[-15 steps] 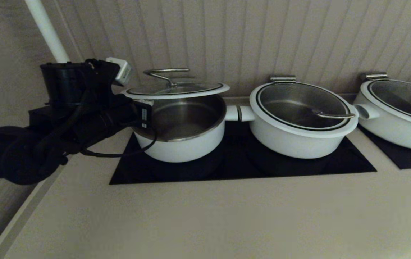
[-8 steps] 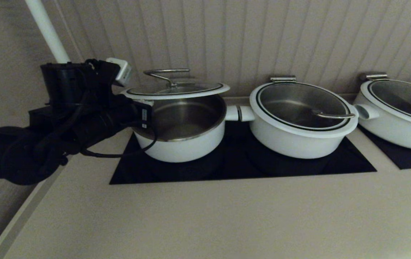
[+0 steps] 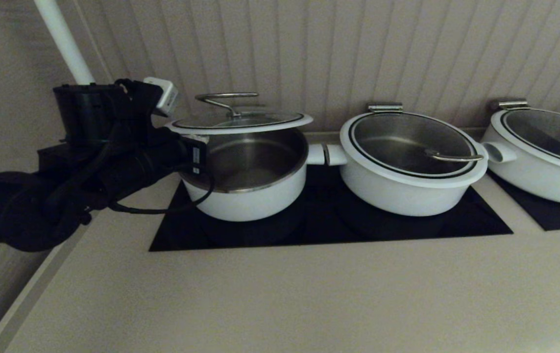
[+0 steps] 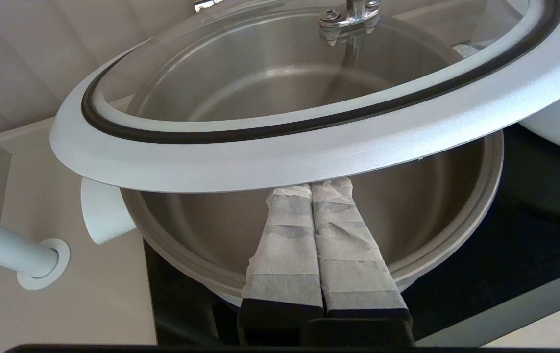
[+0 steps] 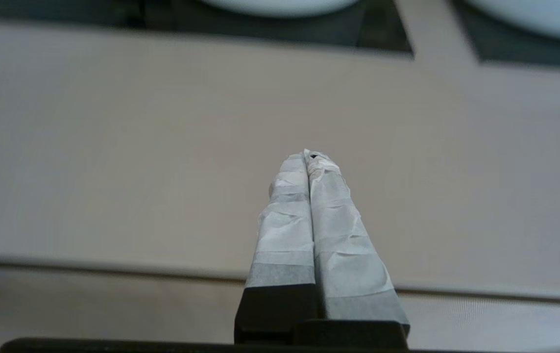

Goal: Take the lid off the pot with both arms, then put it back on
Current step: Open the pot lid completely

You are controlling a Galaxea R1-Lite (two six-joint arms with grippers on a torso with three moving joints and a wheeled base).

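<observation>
Pale striped wall panels point(image 3: 358, 54) stand behind a beige counter point(image 3: 280, 294) with black cooktops point(image 3: 328, 220) set into it. Three white pots sit in a row.

On the robot's left side is the pot point(image 3: 248, 179), round and white, with a shiny steel inside and a short white stub handle point(image 3: 315, 153) on its side. Its mouth is open. The lid point(image 3: 240, 122) is tilted up at its near edge, its far edge still resting at the back of the pot. The lid is round clear glass with a white rim, a thin black ring and a bent steel loop handle point(image 3: 228, 100) on top. In the left wrist view you can see the steel inside of the pot through the glass point(image 4: 270, 73).

The left gripper point(image 4: 311, 189) is under the near edge of the lid. Its two white-wrapped fingers point(image 4: 289, 235) are pressed together, and their tips touch the underside of the white rim.

The right gripper point(image 5: 309, 157) is down low over the bare counter, well away from the pots. Its fingers are pressed together too, with nothing between them.

A second pot point(image 3: 409, 164) next to the first has its lid on.
</observation>
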